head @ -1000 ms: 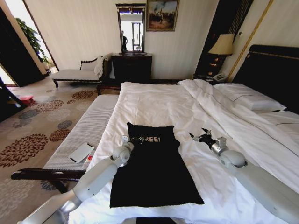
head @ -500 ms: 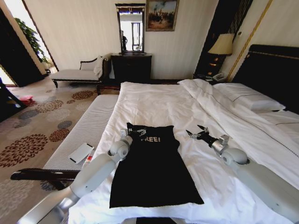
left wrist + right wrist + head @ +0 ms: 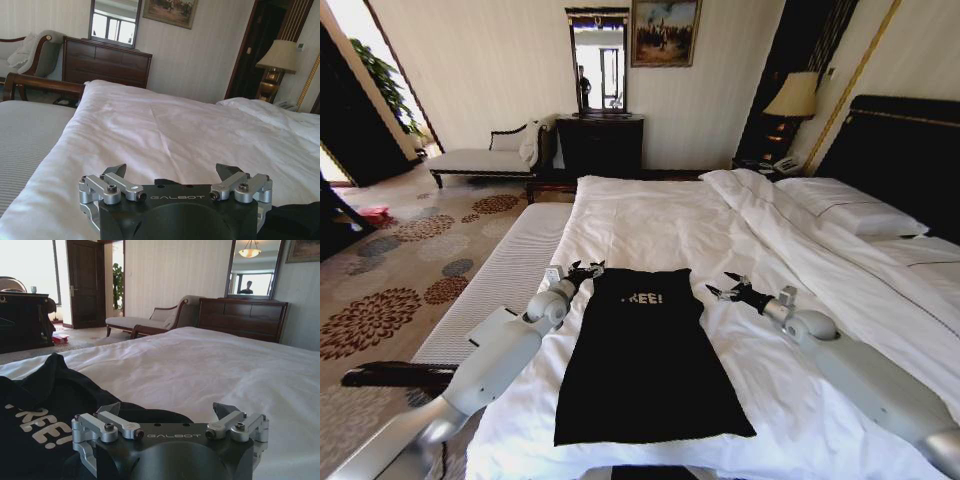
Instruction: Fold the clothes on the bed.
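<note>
The black top (image 3: 645, 360) lies flat on the white duvet of the bed (image 3: 650, 220), near the foot end, lettering just below the garment's upper edge, hem toward the robot; the left claw (image 3: 586, 269) sits just beside the top's upper left corner, the right claw (image 3: 724, 291) just beside its upper right corner, each over bare duvet, not on fabric; both claws are spread wide w/ nothing held, as the left wrist view (image 3: 172, 172) and right wrist view (image 3: 167, 410) show, fingers apart & empty; judged step: approach to pinch the two shoulder corners for a first fold; to do it well, prob. bring each claw inward so one finger goes under the black edge & one over, catching the top only, not the duvet beneath, since the duvet is soft & bunches easily; keep both arms level & matched so the edge lifts straight; a lopsided pinch would likely skew the fold or drag the whole garment.
</note>
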Motion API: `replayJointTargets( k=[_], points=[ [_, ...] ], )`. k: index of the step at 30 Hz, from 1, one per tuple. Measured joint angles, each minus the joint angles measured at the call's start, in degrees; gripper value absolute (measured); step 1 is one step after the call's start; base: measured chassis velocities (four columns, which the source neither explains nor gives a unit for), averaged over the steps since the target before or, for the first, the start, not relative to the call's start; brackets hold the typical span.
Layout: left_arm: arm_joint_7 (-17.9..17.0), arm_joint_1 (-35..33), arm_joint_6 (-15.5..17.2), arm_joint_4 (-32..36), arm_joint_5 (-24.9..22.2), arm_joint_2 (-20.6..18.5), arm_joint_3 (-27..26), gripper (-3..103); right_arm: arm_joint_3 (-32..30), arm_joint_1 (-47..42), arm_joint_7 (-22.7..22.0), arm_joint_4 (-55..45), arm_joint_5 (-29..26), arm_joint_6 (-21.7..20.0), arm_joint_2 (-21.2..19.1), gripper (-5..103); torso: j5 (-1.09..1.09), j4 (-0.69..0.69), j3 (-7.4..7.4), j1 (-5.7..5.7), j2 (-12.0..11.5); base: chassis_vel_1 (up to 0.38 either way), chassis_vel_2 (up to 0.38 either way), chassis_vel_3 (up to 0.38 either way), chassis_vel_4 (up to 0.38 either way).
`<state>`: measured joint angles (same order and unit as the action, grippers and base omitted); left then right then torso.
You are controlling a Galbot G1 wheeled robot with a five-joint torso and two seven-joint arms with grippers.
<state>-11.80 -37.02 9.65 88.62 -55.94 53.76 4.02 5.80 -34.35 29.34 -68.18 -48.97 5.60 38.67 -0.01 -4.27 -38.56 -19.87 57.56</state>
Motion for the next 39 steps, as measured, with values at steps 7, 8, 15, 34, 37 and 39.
replayJointTargets(
  k=[7, 8, 15, 34, 37, 39],
  points=[
    [5.5, -0.5, -1.4, -1.8, 1.5, -2.8, -0.5, 100, 8.5, 7.6, 1.9, 8.8, -0.7, -2.1, 4.0, 100, 0.01, -0.06, 0.01, 0.01, 0.0, 0.000, 0.000, 0.000, 0.000],
    [5.9, -0.6, -1.5, -1.9, 1.6, -2.8, -0.6, 100, 9.6, 8.7, 2.8, 10.6, -0.7, -2.2, 5.0, 100, 0.00, -0.06, 0.01, 0.01, 0.0, 0.000, 0.000, 0.000, 0.000],
    [6.0, -1.7, -1.6, -0.5, 0.9, -3.3, -1.3, 100, 14.0, 16.2, 5.3, 20.4, -1.0, -1.4, 9.9, 100, 0.01, -0.04, 0.00, 0.00, 0.0, 0.000, 0.000, 0.000, 0.000],
    [5.5, -4.5, -1.5, 3.1, 0.7, -3.8, -3.0, 100, 16.3, 22.3, 6.6, 33.4, 2.2, -0.8, 17.0, 100, 0.01, -0.03, 0.01, 0.00, 0.0, 0.000, 0.000, 0.000, 0.000],
    [5.3, -4.7, -1.5, 3.4, 0.5, -3.8, -3.1, 100, 15.7, 22.3, 6.0, 34.4, 2.7, -0.8, 18.0, 100, 0.01, -0.04, 0.01, 0.00, 0.0, 0.000, 0.000, 0.000, 0.000],
    [4.8, -4.9, -1.4, 3.7, -0.4, -3.6, -3.4, 100, 15.4, 22.4, 5.8, 35.5, 3.0, -0.6, 18.8, 100, 0.01, -0.04, 0.01, 0.00, 0.0, 0.000, 0.000, 0.000, 0.000]
  ],
)
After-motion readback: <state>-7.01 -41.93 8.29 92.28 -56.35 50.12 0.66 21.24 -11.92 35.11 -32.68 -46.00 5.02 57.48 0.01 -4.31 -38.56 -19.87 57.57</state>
